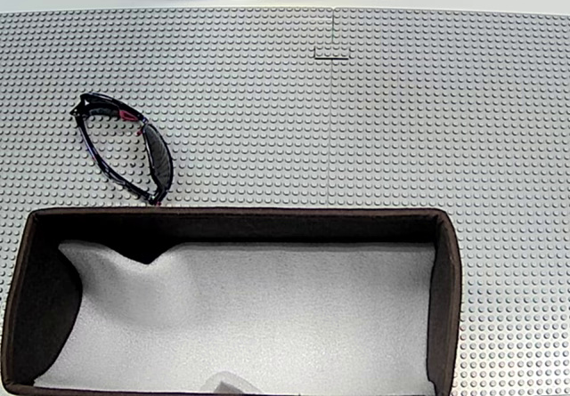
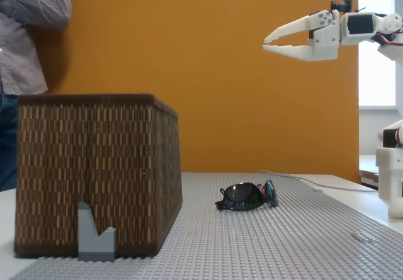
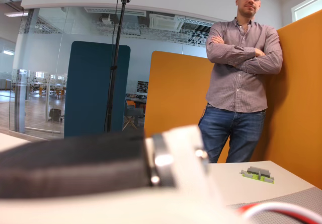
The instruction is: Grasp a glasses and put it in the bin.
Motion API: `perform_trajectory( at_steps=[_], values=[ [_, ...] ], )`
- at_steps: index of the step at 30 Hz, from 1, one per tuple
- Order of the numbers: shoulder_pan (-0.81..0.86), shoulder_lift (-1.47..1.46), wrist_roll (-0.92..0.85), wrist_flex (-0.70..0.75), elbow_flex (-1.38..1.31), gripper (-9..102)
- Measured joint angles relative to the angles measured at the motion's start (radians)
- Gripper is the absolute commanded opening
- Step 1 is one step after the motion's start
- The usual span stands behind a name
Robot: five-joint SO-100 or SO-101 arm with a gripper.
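Bin: big brown box [image 1: 445, 298], closest to the camera in a fixed view from above. White foam [image 1: 267, 316] lines the inside. In the side fixed view its woven wall [image 2: 94, 173] stands tall at the left.

Grey block: small notched piece [image 2: 96, 235] standing in front of the bin wall in the side fixed view. I cannot tell if it touches the wall.

Glasses: black, with dark lenses and a bit of pink-red [image 1: 125, 147]. They lie on the tabletop, outside the bin, just beside its far wall near the left corner in the fixed view from above. In the side fixed view they [image 2: 247, 196] sit to the right of the bin, not touching it.

Tabletop: grey studded plates [image 1: 401, 120] cover it.

Fingers: white, spread apart [image 2: 267, 43], with nothing between them. They are high in the air at the upper right of the side fixed view, pointing left, well apart from the glasses.

Arm: its white base [image 2: 390, 179] stands at the right edge of the side fixed view.

Person: stands by the orange wall with arms folded [image 3: 241, 78] in the wrist view.

Cable: red and white [image 3: 282, 211], low right in the wrist view.
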Motion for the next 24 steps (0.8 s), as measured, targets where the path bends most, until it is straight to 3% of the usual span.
perform_trajectory(
  at_steps=[2, 3, 5, 14, 24],
  values=[
    [0.006, 0.017, -0.014, 0.011, 0.020, 0],
    [0.086, 0.069, -0.067, 0.137, 0.061, 0],
    [0.098, 0.074, -0.083, 0.216, 0.071, 0],
    [0.112, 0.072, -0.066, 0.256, 0.069, 0],
    [0.213, -0.230, 0.003, 0.543, -0.156, 0]
  ],
)
